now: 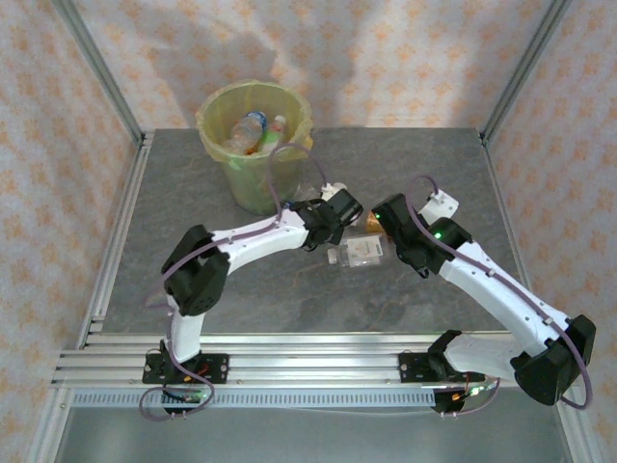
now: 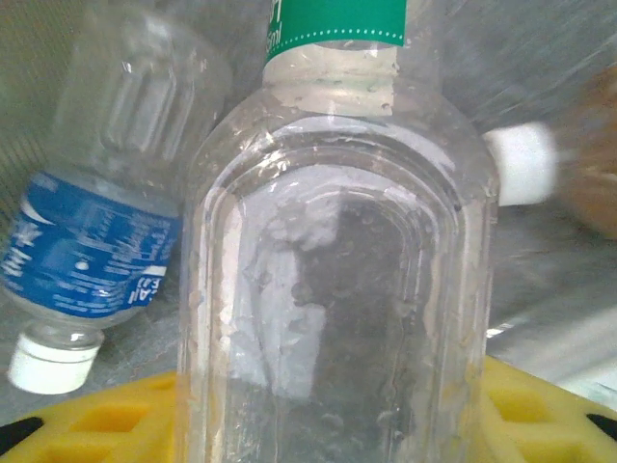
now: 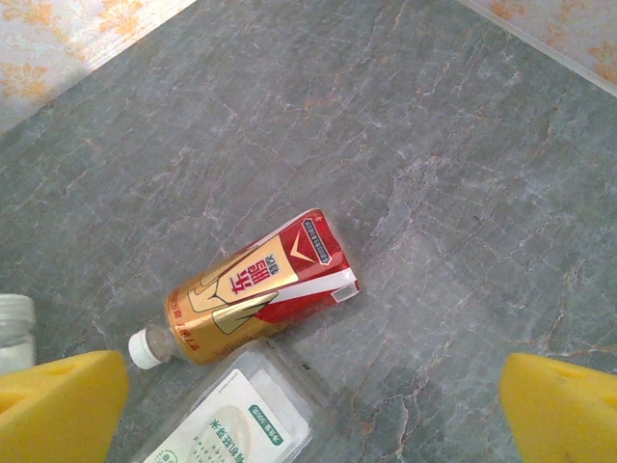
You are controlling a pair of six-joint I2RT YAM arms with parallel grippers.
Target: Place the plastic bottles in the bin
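Plastic bottles lie in a small cluster at the centre of the top view, on the grey table. Left of them, in the upper middle of that view, stands the bin, with several bottles inside it. The left gripper is over the cluster's left edge and the right gripper over its right edge. In the top view both sets of fingers are hidden under the wrists.

The left wrist view supplies that detail. At its left lies a blue-label bottle, its white cap toward the lower left corner. In the centre, a clear green-label bottle sits between the yellow fingers, which are partly closed and meet its sides. Near the right edge is another white cap.

The right wrist view shows that gripper's jaws fully spread, holding nothing. On the table between them lie a red-and-gold bottle and a white-label bottle, the latter just beside the finger at lower left.
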